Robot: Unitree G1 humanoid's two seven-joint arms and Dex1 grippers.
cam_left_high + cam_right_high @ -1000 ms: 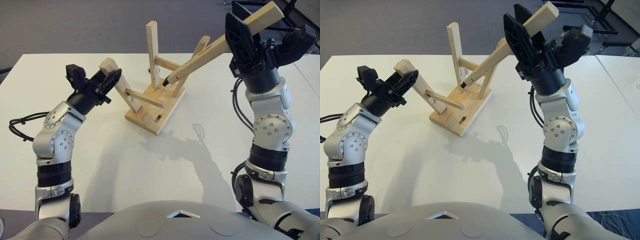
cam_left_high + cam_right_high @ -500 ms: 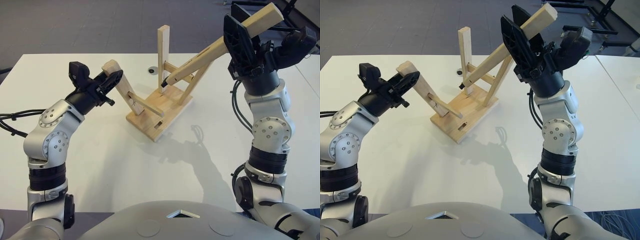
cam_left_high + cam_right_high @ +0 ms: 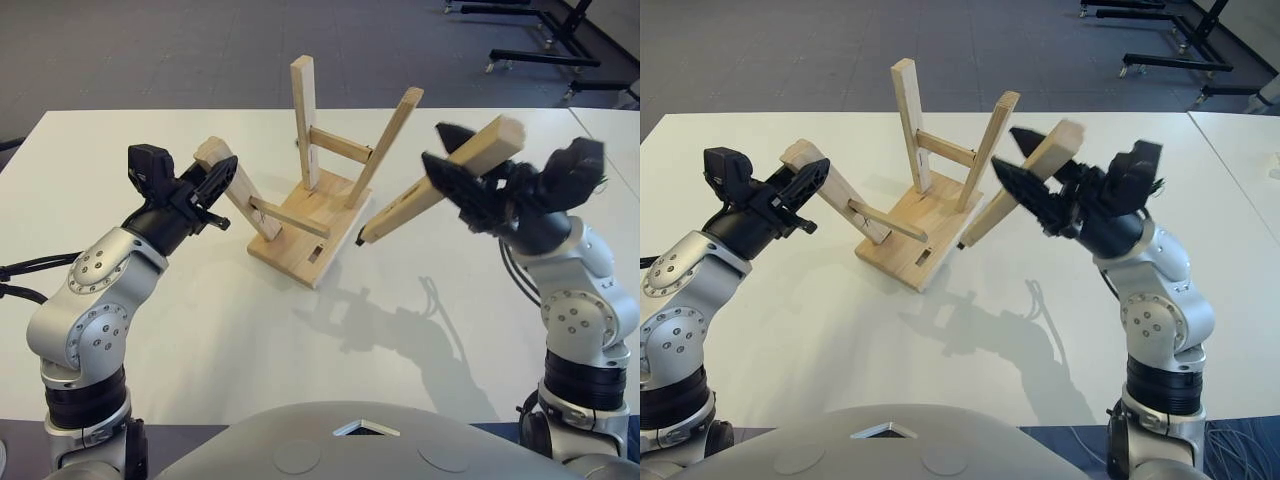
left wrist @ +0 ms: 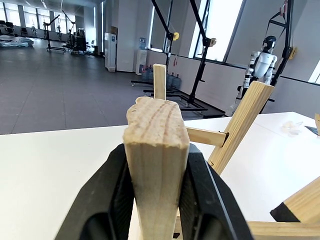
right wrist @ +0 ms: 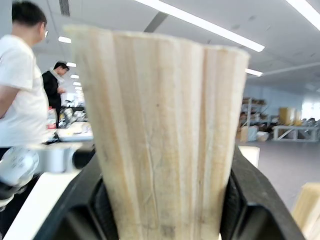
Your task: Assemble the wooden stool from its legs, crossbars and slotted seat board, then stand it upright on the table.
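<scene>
The slotted seat board (image 3: 288,262) lies tilted on the white table (image 3: 200,340), underside up. Two legs (image 3: 304,118) joined by a crossbar (image 3: 340,147) rise from it. A third leg (image 3: 240,192) leans out to the left, with a second crossbar (image 3: 290,218) jutting from it, its other end free above the board. My left gripper (image 3: 222,172) is shut on the top end of that leg (image 4: 156,145). To the right of the board, my right gripper (image 3: 455,165) is shut on a loose leg (image 3: 400,208), whose dark-tipped lower end hangs just off the board's right edge. Its end grain (image 5: 160,130) sticks out past the black fingers (image 5: 75,215).
The table's front half offers free room. Black wheeled frames (image 3: 540,55) stand on the floor behind the far edge. A second table's corner (image 3: 1250,140) shows at the right.
My right arm has dropped and swung right, pulling the loose leg's tip off the seat board to beside its right edge. The half-built stool swung right, then back left, with my left gripper holding on.
</scene>
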